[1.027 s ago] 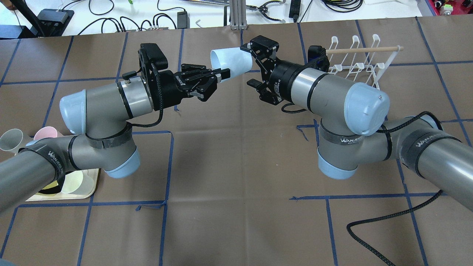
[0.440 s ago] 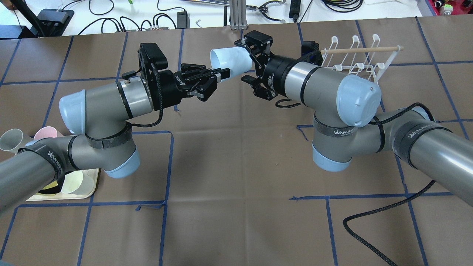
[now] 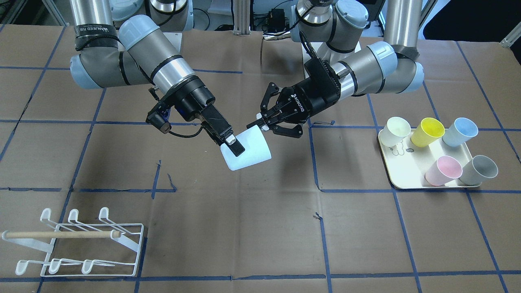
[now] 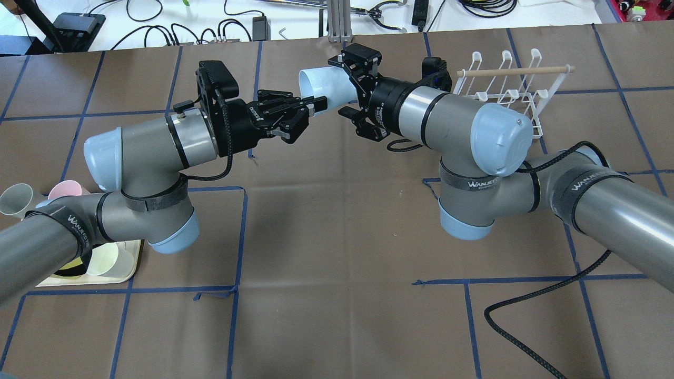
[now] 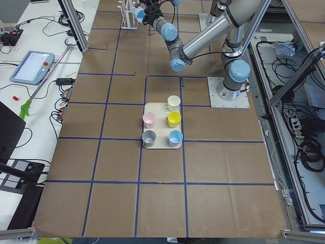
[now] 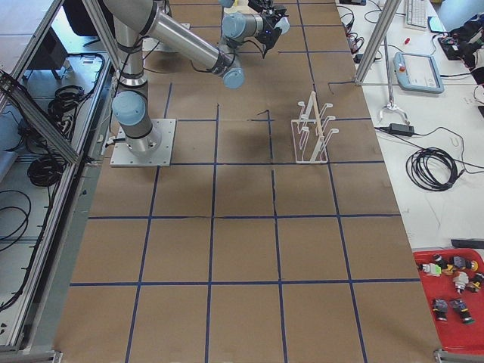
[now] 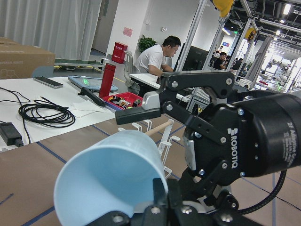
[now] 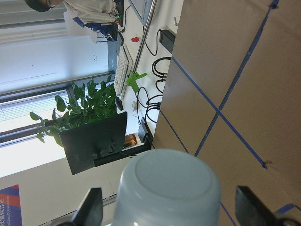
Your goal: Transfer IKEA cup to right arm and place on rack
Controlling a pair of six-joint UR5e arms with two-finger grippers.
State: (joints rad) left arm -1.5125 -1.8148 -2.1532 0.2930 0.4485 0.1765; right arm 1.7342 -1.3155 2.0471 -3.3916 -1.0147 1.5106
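The left gripper (image 4: 316,105) is clamped on the cup (image 3: 254,151). One finger sits inside the mouth and the other outside, pinching the wall at the rim. The cup hangs on its side in mid-air above the middle of the table (image 4: 337,237), mouth toward the left gripper and base toward the right one. It is a pale blue tapered tumbler, smooth and matte, with a flat round base.

Past it, the right gripper (image 8: 170,209) is spread wide. Its two short, jointed black fingers (image 8: 91,209) straddle the base end, with a gap on each side in the wrist view.

Brown paper crossed by blue tape lines covers the table. Farther off, on the robot's right, the rack (image 4: 508,93) stands on the paper, well apart from the cup. It is thin white wire with rows of upturned hooked prongs and a light wooden dowel (image 4: 521,69) across the top.
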